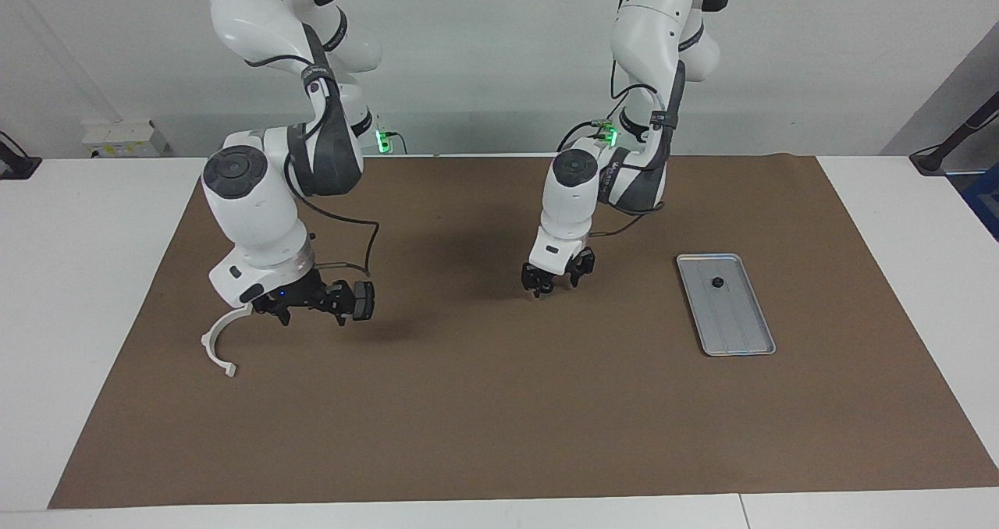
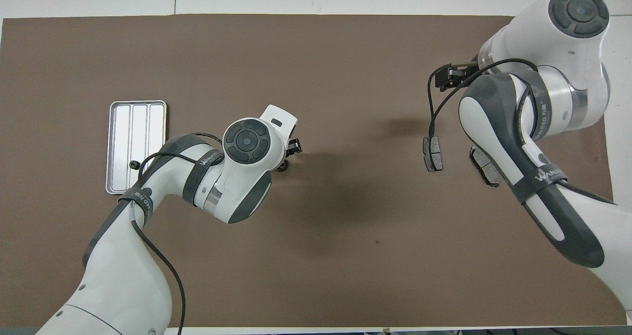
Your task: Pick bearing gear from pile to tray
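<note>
The pile lies at the right arm's end of the mat: a white curved arc bracket (image 1: 218,344) and two dark grey flat pads (image 2: 433,153) (image 2: 484,165). One pad (image 1: 363,300) shows beside my right gripper (image 1: 312,314), which hangs high over the pile, open and empty; it also shows in the overhead view (image 2: 447,75). My left gripper (image 1: 552,285) is low over the middle of the mat (image 2: 292,149). A small dark round piece (image 2: 283,166) shows at its tips; I cannot tell if it is held. The silver tray (image 1: 737,334) (image 2: 148,122) holds one small black round piece (image 1: 715,282) (image 2: 133,164).
A brown mat (image 1: 499,420) covers the table, with white table edges around it. The tray lies at the left arm's end of the mat. The right arm's body hides the arc bracket in the overhead view.
</note>
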You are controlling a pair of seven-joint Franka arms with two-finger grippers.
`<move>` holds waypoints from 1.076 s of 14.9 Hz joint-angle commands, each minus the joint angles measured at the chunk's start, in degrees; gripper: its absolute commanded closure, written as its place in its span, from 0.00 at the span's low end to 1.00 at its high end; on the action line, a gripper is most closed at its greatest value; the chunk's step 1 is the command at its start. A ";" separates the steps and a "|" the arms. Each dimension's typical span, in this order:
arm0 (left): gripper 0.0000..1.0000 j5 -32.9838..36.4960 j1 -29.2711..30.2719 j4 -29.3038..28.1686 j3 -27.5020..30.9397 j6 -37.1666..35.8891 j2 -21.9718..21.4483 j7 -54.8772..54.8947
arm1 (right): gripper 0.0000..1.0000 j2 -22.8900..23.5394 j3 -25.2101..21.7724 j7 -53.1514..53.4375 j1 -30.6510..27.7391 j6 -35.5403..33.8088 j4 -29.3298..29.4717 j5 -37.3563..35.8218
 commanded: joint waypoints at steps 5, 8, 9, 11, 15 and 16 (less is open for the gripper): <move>0.61 1.28 -0.71 -1.88 0.74 1.65 -0.74 -0.87 | 0.00 -13.56 -2.61 -7.62 -0.43 -3.15 -10.29 5.99; 1.00 1.28 -0.09 -1.01 1.00 1.48 -0.57 1.76 | 0.00 -17.34 -3.68 -9.21 0.01 -7.72 -10.20 6.27; 1.00 1.28 0.26 0.13 1.26 0.78 -0.31 2.82 | 0.00 -19.01 -3.76 -9.12 0.10 -9.56 -9.94 6.36; 1.00 1.37 2.89 3.73 1.26 -3.42 -0.48 7.28 | 0.00 -21.47 -3.76 -8.95 0.19 -12.90 -9.33 6.53; 1.00 0.32 13.85 6.82 1.09 -14.06 -8.36 23.17 | 0.00 -22.54 -4.99 -8.59 2.82 -21.60 -4.16 6.53; 1.00 -0.12 17.19 6.82 1.00 -16.34 -10.13 28.27 | 0.00 -22.45 -6.04 -8.51 3.69 -23.71 -2.66 6.45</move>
